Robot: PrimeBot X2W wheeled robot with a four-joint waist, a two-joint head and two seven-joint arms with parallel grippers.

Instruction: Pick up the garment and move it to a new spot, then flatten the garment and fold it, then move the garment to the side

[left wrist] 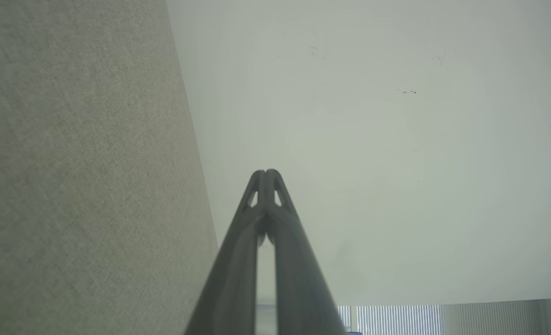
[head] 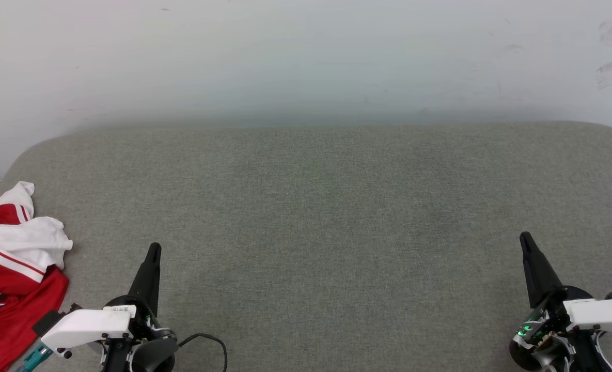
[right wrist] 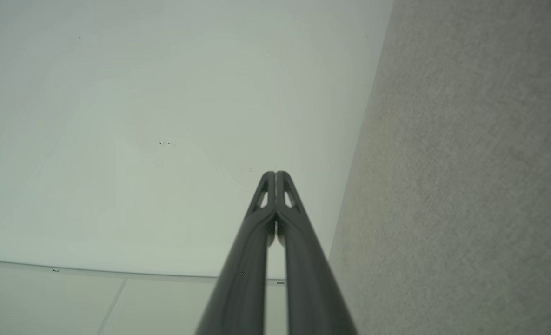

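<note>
**Garment crumpled at the lower left, both grippers closed on nothing**

In the head view, a grey-green padded surface [head: 306, 232] with rounded far corners is spread across the lower two thirds of the frame, and a pale, lightly scuffed wall [head: 306, 51] is seen above it. The garment [head: 11, 279] lies crumpled on the surface at the lower left, partly cut off by the frame edge. Red cloth is seen below, white cloth is bunched on top, and a red-and-white striped band runs between them. The left gripper [head: 154, 248] is placed at the lower left, just right of the garment, with its tips clear of the cloth. They are brought together into one point aimed up the frame, and nothing is held. A black cable [head: 210, 341] is looped beside its wrist. The right gripper [head: 526, 237] is seen at the lower right, well apart from the garment, likewise drawn to a point and holding nothing.

In the left wrist view, the surface is shown down the left side and the wall over the rest. The two fingers [left wrist: 238, 270] are pressed together at their tips, with nothing caught between them. Vertical slats [left wrist: 396, 318] are visible along the bottom right.

In the right wrist view, the wall is shown at the left and the surface at the right. The fingertips [right wrist: 247, 270] are closed against each other, with nothing gripped. Pale panels [right wrist: 47, 302] are seen at the bottom left.
</note>
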